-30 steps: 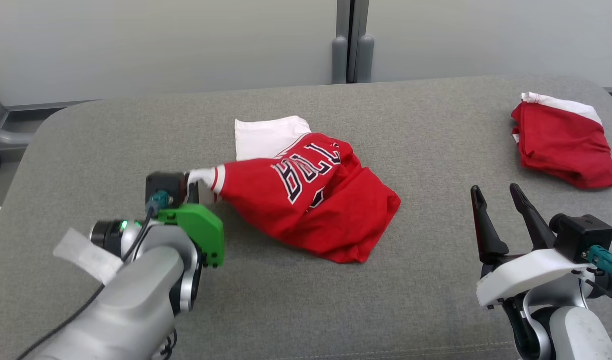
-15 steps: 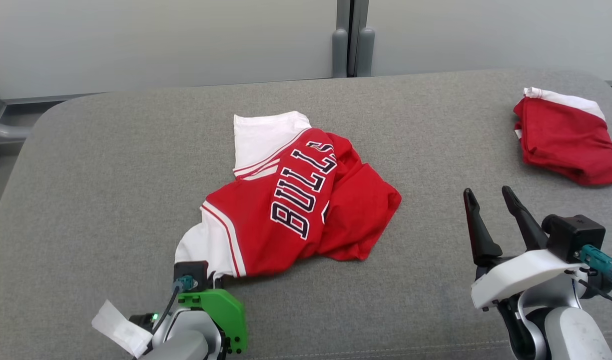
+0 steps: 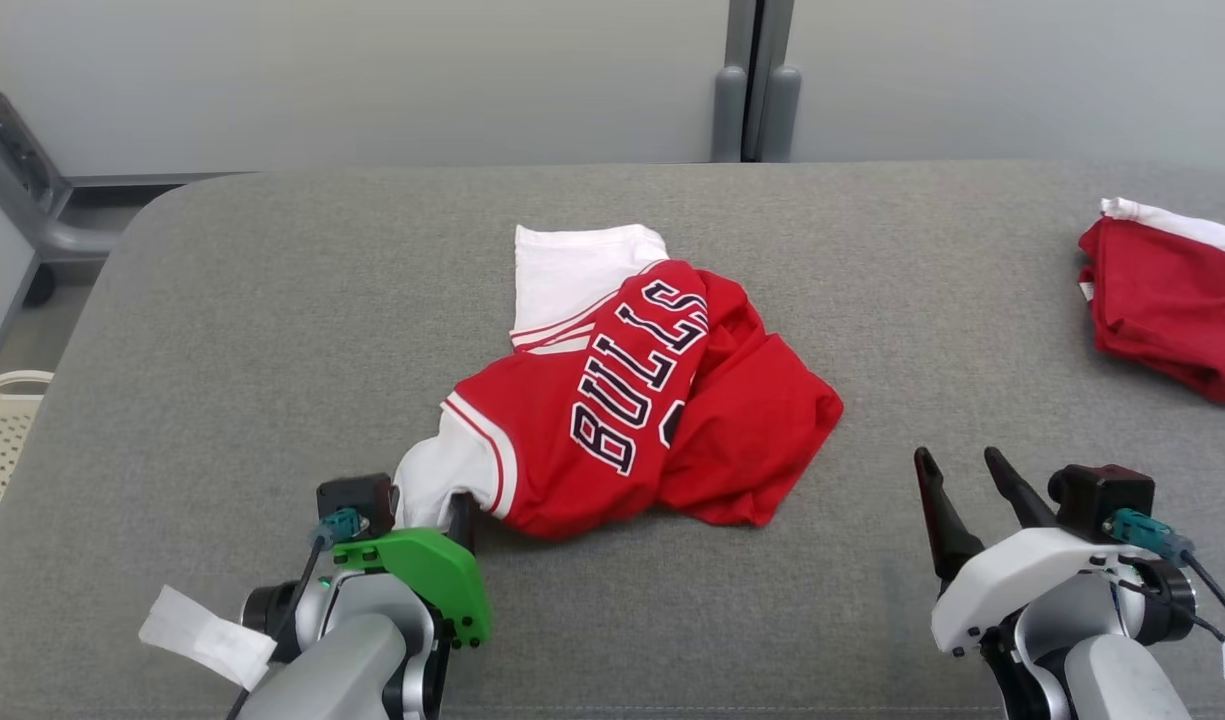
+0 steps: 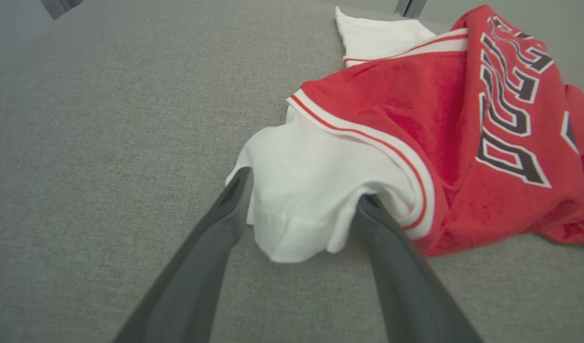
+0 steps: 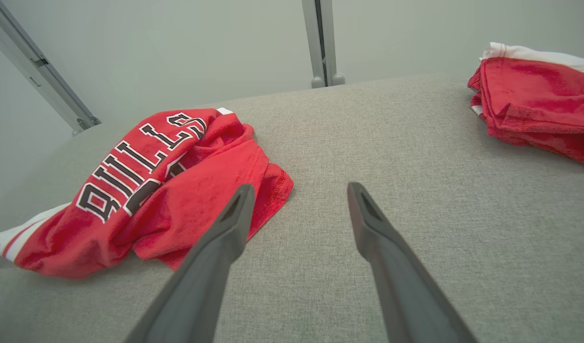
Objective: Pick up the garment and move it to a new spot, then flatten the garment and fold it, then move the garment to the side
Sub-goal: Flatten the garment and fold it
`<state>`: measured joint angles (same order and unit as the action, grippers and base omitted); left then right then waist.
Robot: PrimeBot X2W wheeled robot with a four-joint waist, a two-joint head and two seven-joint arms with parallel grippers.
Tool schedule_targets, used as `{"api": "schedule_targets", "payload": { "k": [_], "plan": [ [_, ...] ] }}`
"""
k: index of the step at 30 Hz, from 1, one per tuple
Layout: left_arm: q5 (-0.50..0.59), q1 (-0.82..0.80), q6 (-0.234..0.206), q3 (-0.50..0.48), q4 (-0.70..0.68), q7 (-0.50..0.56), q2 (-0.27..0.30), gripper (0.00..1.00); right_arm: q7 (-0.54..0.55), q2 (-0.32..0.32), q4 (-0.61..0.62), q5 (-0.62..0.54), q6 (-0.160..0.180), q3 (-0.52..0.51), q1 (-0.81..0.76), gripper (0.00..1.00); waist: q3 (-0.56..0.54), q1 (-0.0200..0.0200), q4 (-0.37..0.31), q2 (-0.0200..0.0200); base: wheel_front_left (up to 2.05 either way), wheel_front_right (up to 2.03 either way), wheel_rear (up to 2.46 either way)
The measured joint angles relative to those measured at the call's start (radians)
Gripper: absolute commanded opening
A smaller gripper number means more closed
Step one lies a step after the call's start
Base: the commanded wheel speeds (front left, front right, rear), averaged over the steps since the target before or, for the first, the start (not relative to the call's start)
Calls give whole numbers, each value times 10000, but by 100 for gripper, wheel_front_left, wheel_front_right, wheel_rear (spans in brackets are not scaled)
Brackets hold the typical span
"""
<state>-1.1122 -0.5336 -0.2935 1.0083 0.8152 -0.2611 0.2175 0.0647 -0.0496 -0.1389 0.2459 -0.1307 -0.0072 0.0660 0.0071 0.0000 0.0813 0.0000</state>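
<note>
A grey fabric-covered counter (image 3: 222, 330) with rounded corners spread across the scene. Near its far right edge lay a folded red cloth (image 3: 1167, 310) with a white band. Behind stood a pale wall (image 3: 372, 80) and two grey upright posts (image 3: 757, 100), side by side. A white perforated basket (image 3: 2, 440) sat off the counter's left edge, below a slanted grey bar (image 3: 17, 175).

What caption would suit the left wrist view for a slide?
Open left claw straddles the white sleeve of a crumpled red jersey on a grey surface.
</note>
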Motion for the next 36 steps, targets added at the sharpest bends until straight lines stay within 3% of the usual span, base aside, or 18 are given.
{"api": "schedule_targets", "payload": {
  "k": [8, 11, 18, 26, 29, 30, 31, 34, 36],
  "plan": [
    [1664, 430, -107, -1235, -1908, -10, 343, 100, -146, 2, -1747, 132, -2, 332, 487, 100, 0, 0, 646, 0, 0, 0, 0],
    [2364, 853, -238, -1530, -3001, -13, 537, 100, -410, 6, -2878, 978, 0, 681, 903, 100, 36, 0, 1100, 0, 0, 0, 0],
    [2821, 1471, -604, -1762, -4433, -13, 813, 100, -1058, 23, -4819, 1998, -2, 1237, 1646, 100, 147, 0, 1901, 0, 0, 0, 0],
    [3001, 1733, -957, -1818, -5501, -13, 1066, 100, -1651, 15, -6957, 2171, -2, 1379, 2668, 100, 423, 0, 2549, 0, 0, 0, 0],
    [3009, 1758, -1047, -1812, -5705, 2, 1089, 100, -1916, 23, -7793, 1755, -13, 1198, 3091, 100, 539, 0, 2663, 0, 0, 0, 0],
    [3010, 1761, -1091, -1812, -5774, 2, 1091, 100, -2008, 27, -8023, 1636, -19, 1160, 3224, 89, 569, 0, 2684, 0, 0, 0, 0],
    [3010, 1767, -1122, -1816, -5829, 4, 1097, 100, -2096, 31, -8234, 1559, -23, 1147, 3346, 44, 594, 0, 2695, 0, 0, 0, 0],
    [3009, 1813, -1206, -1870, -5931, 15, 1151, 100, -2314, 25, -8707, 1484, -23, 1223, 3597, 0, 614, 0, 2631, 0, 0, 0, 0],
    [3007, 1884, -1223, -1902, -6009, 15, 1197, 100, -2408, 8, -8930, 1498, -17, 1306, 3731, 0, 611, 0, 2531, 0, 0, 0, 0]
  ]
}}
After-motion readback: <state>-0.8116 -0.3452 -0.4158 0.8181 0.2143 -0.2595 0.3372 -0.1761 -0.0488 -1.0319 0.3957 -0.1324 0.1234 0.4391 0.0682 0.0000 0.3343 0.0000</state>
